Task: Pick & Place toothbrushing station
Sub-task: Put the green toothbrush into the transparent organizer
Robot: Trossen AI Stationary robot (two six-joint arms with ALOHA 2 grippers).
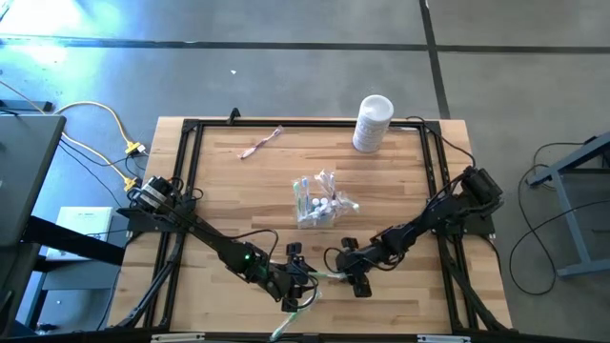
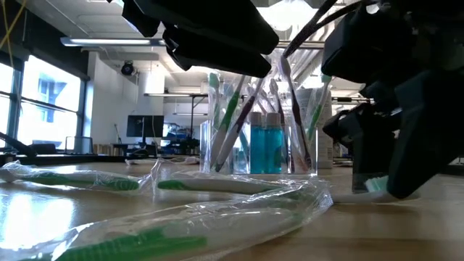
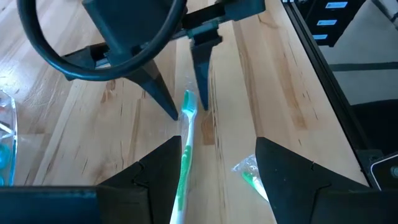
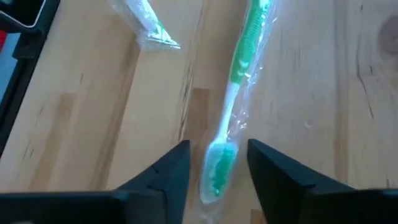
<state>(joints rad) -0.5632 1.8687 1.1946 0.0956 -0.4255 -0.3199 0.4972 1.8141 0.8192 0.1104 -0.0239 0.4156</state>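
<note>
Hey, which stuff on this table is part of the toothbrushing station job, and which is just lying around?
Part of the job:
- clear cup holding toothbrushes and teal tubes
- wrapped green toothbrush between the right hand fingers
- left hand beside it
- another wrapped toothbrush

Lying about:
- white canister
- pink wrapped item, far edge

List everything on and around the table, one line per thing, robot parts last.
clear cup: one, holding toothbrushes and teal tubes, table centre.
wrapped toothbrush: one, green and white, near edge, head between the right gripper's fingers.
second wrapped toothbrush: one, green, beside it.
pink toothbrush: one, far left of table.
white canister: one, far right.
left gripper: open, over the green toothbrush's handle.
right gripper: closing around its head.
</note>
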